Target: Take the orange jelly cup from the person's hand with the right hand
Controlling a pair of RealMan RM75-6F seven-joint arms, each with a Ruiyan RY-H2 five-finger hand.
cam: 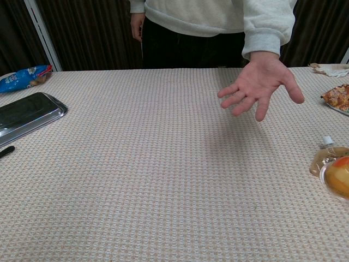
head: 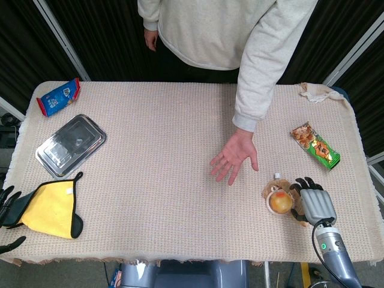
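Over at nine o'clock the left hand [head: 8, 204] hangs off the table edge with fingers spread, gripping nothing, beside a yellow cloth [head: 51, 209]. A steel tray [head: 70, 144] lies at ten o'clock. The person's hand [head: 234, 156] hovers open, palm up, right of centre. Down at four o'clock the right hand [head: 313, 203] is open beside the orange jelly cup [head: 279, 201], which sits on a brownish pouch [cam: 325, 159].

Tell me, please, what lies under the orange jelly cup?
A tan sauce pouch lies under the orange jelly cup, which the right hand has released. The pouch's capped top and edges show; the rest is covered.
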